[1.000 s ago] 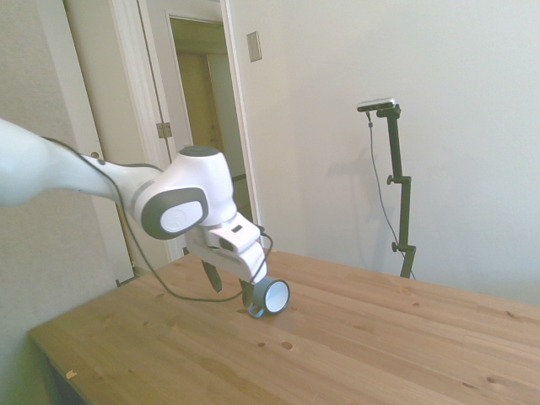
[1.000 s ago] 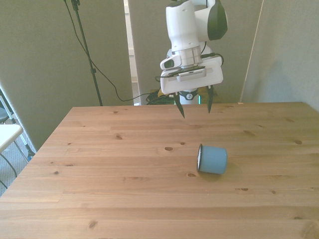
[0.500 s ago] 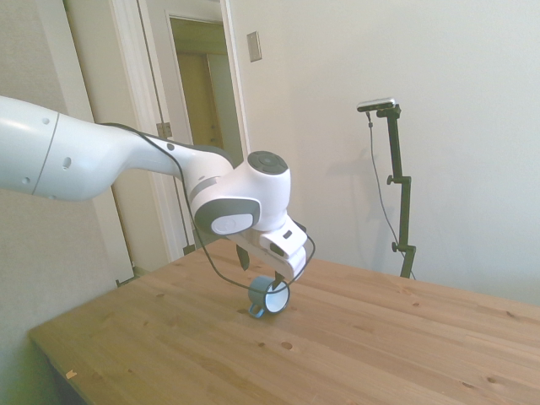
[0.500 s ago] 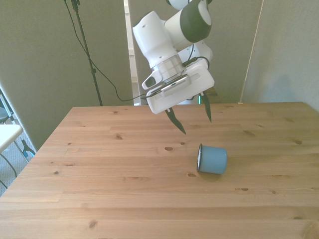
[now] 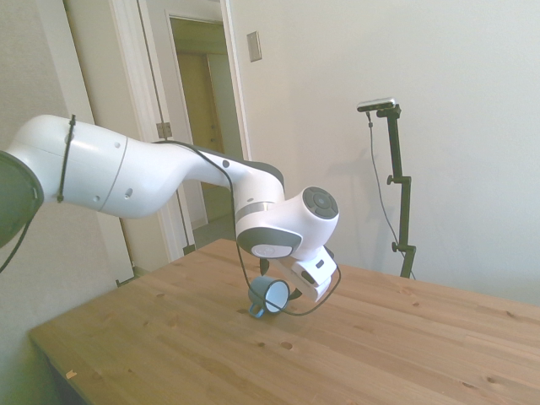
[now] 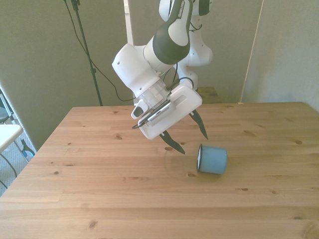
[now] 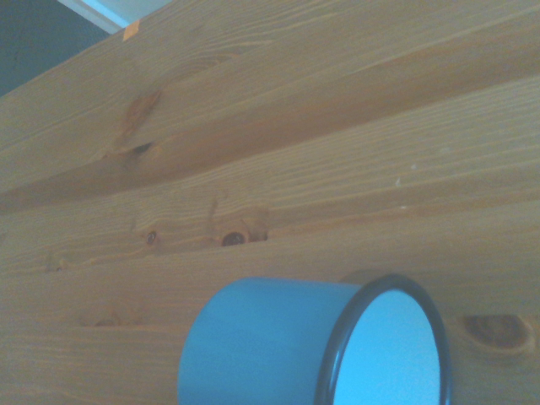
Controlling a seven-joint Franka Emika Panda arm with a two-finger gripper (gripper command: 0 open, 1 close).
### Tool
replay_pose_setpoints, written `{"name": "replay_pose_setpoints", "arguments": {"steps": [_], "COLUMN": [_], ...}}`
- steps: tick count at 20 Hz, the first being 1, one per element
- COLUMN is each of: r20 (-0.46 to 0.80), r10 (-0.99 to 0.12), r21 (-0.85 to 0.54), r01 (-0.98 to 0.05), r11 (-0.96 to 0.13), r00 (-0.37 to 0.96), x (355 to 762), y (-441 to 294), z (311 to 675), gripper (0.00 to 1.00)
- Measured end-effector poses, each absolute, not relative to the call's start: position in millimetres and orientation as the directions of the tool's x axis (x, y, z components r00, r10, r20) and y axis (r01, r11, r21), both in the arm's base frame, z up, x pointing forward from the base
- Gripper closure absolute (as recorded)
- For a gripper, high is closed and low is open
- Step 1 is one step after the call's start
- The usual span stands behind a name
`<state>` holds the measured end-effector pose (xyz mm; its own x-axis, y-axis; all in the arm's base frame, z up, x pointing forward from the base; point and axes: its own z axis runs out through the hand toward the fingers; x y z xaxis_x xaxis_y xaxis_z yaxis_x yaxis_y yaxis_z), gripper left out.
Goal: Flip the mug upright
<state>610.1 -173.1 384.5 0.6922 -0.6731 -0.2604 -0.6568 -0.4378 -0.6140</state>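
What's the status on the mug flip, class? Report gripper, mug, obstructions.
Gripper open, tilted, hovering beside the mug, not touching. Mug on its side on the table, opening toward the front view's left. Nothing between them.

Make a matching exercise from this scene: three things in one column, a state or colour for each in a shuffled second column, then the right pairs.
Things:
1. mug
2. gripper
3. table

States:
A. tilted, jaws open, just above the wood
B. bare pale wood with dark knots
C. light blue, lying on its side, mouth toward the front view's left

Pairs: 1-C, 2-A, 3-B
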Motion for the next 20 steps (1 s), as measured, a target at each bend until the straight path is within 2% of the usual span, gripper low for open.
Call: {"name": "replay_pose_setpoints", "arguments": {"steps": [20], "r20": [-0.347], "r10": [-0.584], "r21": [-0.655], "r01": [-0.635], "r11": [-0.409], "r00": [0.734], "x": [639], "y": [-127], "z": [366], "gripper": [0.0]}}
